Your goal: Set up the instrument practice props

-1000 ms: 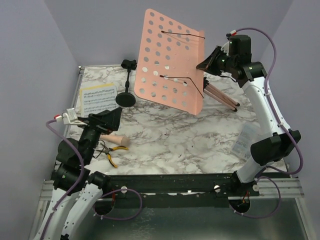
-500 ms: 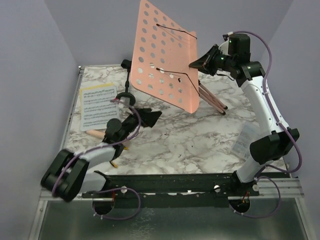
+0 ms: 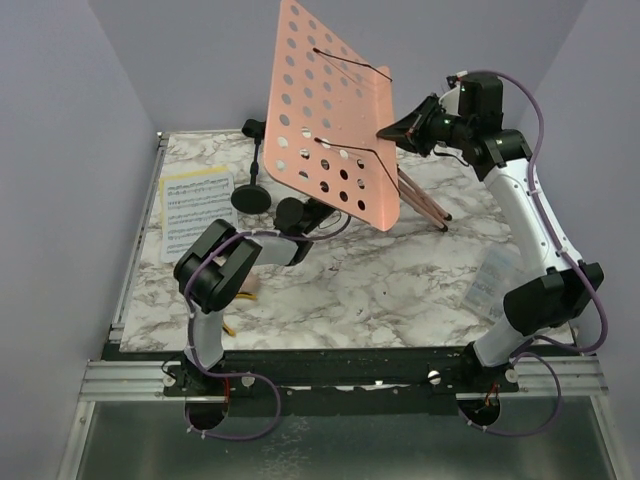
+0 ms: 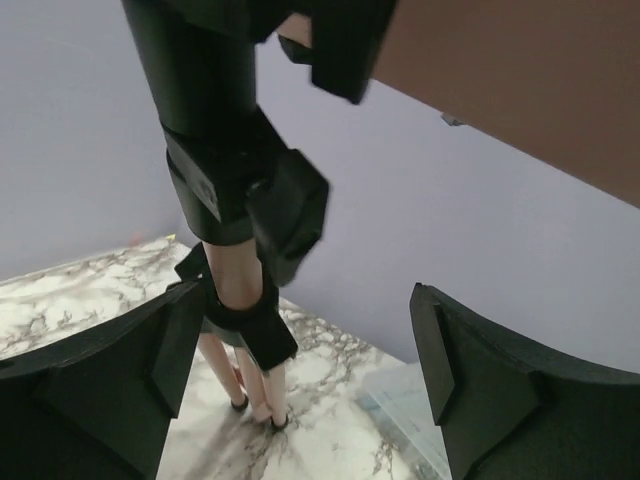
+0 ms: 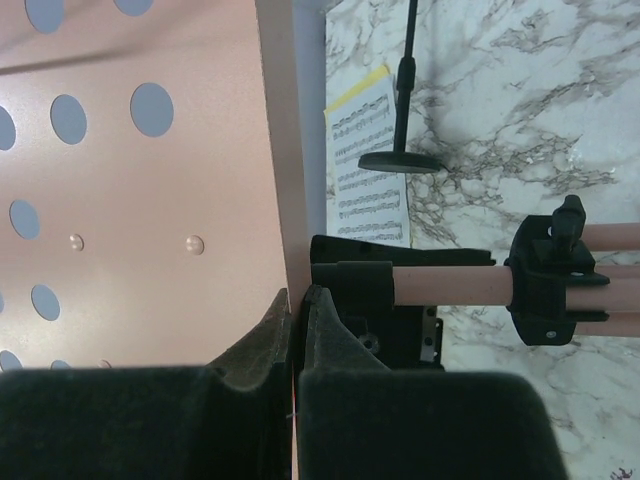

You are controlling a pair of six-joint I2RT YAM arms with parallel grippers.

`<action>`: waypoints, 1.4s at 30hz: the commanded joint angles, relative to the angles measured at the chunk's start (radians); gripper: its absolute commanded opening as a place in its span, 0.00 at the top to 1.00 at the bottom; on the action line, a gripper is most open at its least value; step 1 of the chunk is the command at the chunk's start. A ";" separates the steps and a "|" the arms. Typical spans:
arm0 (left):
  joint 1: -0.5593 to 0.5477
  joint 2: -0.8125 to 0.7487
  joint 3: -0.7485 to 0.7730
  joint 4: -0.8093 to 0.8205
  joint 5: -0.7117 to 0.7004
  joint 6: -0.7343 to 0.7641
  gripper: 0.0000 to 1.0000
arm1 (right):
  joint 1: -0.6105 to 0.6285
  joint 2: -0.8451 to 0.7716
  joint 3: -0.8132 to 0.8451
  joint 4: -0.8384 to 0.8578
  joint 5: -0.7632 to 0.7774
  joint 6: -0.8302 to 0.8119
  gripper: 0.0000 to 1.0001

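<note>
Pink perforated music-stand desk [image 3: 372,195] is raised over the bench [image 3: 380,280] and tilted. The right claw [image 5: 297,300] is closed on its side edge; in the wrist view both fingers pinch the sheet metal.

The tripod pole [image 3: 420,192] runs down behind the desk to the bench at back right. Its legs look bundled together, not spread, so we judge the stand cannot hold itself up yet.

The left claw [image 4: 305,300] is under the desk with its fingers wide apart, gripping nothing. The pole and its black collar sit in the gap between them — we cannot tell whether either finger touches.

Remaining items, as they lie:
- The sheet-music pages [image 3: 195,210] are flat on the bench at the left, well apart from the desk.
- The mic stand [image 3: 252,195] is upright near the pages, and we see nothing in its clip.
- The toy microphone [image 3: 249,287] is mostly hidden by the left arm — only a beige end shows on the bench.

Our estimate is that the task is at an early stage. The stand is in hand but not planted. Spreading the legs, putting the pages on the desk and seating the microphone in its stand are not yet done.
</note>
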 commanded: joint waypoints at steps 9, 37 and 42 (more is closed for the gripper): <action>-0.059 0.177 0.223 0.158 -0.209 0.085 0.40 | -0.005 -0.173 -0.034 0.224 -0.102 0.270 1.00; 0.015 -0.199 0.193 -0.363 0.213 0.015 1.00 | -0.005 -0.629 -0.360 0.179 0.400 -0.571 0.22; 0.047 -0.279 0.234 -0.548 0.360 0.012 1.00 | -0.004 -0.805 -0.663 0.348 0.702 -0.767 0.19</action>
